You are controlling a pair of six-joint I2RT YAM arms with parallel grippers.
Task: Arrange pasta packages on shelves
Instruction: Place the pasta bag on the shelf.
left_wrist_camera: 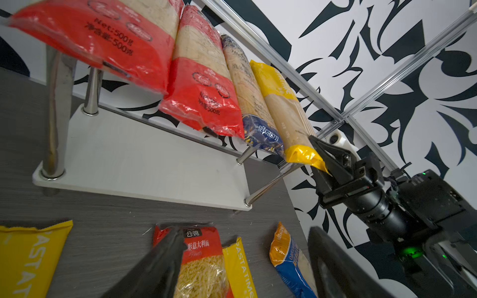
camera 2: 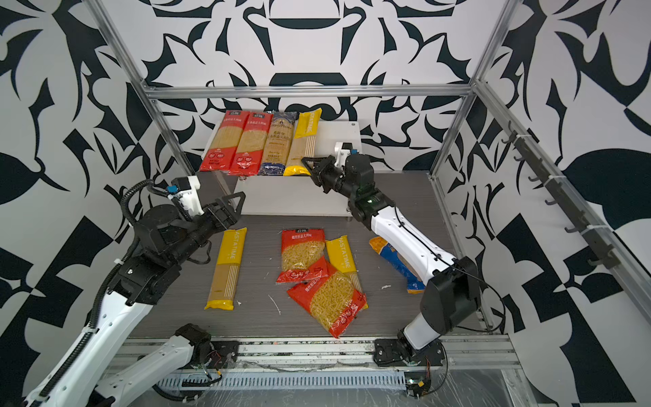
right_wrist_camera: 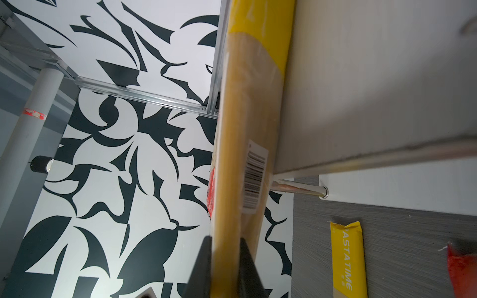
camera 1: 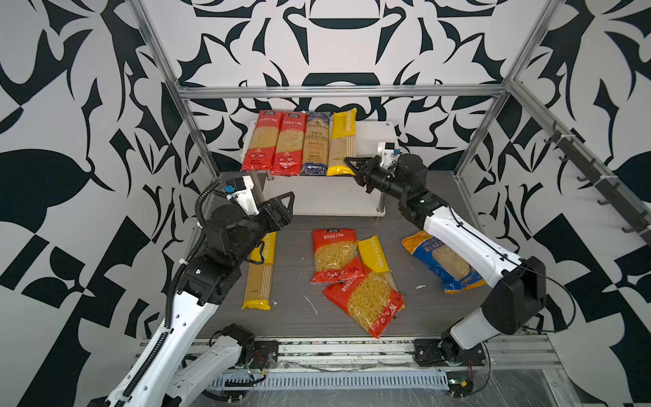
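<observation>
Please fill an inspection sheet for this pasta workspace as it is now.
Surface: grey table.
Job's things: top shelf carries two red packs, dark-blue pack, held yellow pack; on table lie two loose yellow packs, two fusilli bags, blue-orange bag.
Clutter: white scraps on table.
Hands: right hand shut on held yellow pack's near end; left hand open, holding nothing.
Cables: corrugated hose along left arm; thin cable along right arm.
Surroundings: patterned walls, aluminium rails, hook rail.

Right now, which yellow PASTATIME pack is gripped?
The PASTATIME pack on the top shelf: the right gripper pinches its near end. The other two lie loose on the table.
</observation>
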